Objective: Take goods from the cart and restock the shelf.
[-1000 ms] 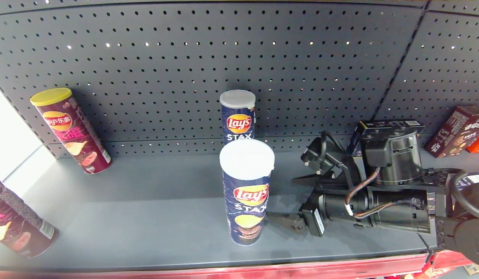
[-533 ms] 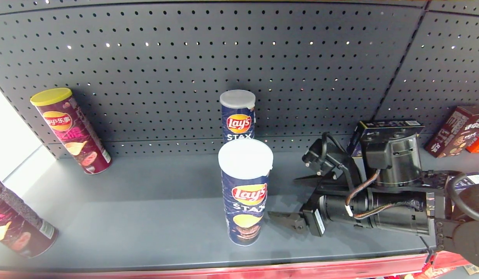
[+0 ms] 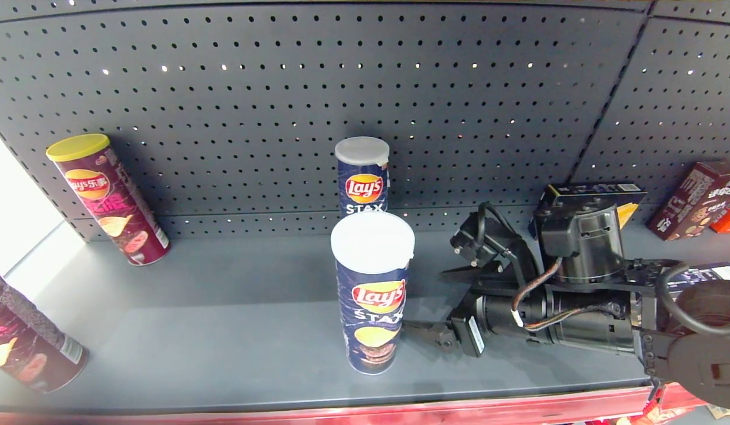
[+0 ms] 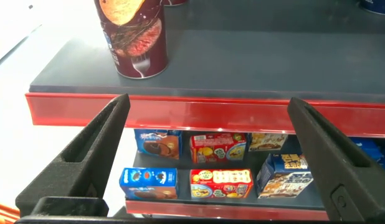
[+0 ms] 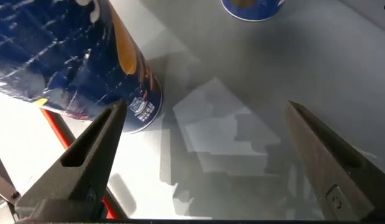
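A tall blue chips can [image 3: 372, 289] with a white lid stands upright near the front of the grey shelf [image 3: 235, 319]. A second blue can [image 3: 362, 177] stands behind it at the pegboard. My right gripper [image 3: 429, 301] is open just right of the front can, low by its base, with nothing between its fingers. The right wrist view has the front can [image 5: 74, 62] beside one finger and the back can [image 5: 251, 6] farther off, with the gripper [image 5: 205, 109] over bare shelf. My left gripper [image 4: 208, 102] is open in front of the red shelf edge [image 4: 199, 115].
Two maroon chips cans [image 3: 108, 198] [image 3: 28, 342] stand at the shelf's left, one near my left gripper [image 4: 133, 37]. Snack boxes [image 3: 698, 198] and a dark box [image 3: 589, 192] sit at the right behind the arm. A lower shelf holds several boxes [image 4: 220, 165].
My right arm has shifted a little to the left, closer to the front blue can. The can's top has moved slightly left too.
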`<state>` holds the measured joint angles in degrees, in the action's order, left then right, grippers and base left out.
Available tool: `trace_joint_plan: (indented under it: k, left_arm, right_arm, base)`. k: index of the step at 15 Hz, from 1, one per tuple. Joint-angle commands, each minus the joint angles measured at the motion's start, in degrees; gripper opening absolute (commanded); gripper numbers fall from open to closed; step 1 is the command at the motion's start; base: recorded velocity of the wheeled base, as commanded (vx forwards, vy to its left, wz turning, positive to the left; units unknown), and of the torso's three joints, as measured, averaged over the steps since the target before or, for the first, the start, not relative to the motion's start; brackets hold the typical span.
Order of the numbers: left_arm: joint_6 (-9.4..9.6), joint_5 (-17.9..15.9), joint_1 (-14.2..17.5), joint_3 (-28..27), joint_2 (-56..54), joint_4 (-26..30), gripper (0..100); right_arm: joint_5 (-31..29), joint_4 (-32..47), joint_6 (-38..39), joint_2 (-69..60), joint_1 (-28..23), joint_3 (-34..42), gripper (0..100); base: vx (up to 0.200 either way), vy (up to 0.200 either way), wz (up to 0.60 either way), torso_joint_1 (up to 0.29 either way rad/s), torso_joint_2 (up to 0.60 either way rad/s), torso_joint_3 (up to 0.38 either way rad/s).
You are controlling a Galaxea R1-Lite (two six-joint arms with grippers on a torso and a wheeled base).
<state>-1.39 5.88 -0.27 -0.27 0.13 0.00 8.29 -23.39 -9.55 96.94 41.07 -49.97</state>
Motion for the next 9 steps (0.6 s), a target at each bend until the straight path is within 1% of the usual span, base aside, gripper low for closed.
trace_joint_plan:
  k: [1,9]
  left_arm:
    - [0.07,0.0,-0.1,0.0,0.1,0.0,100]
    - [-0.02,0.0,0.0,0.0,0.0,0.0,100]
  right_arm:
    - [0.1,-0.1,0.0,0.4,0.1,-0.1,100]
    - [-0.2,-0.2,0.1,-0.4,0.0,0.0,100]
  base:
    - [0.0,0.0,0.0,0.0,0.0,0.0]
    - [0.0,0.0,0.0,0.0,0.0,0.0]
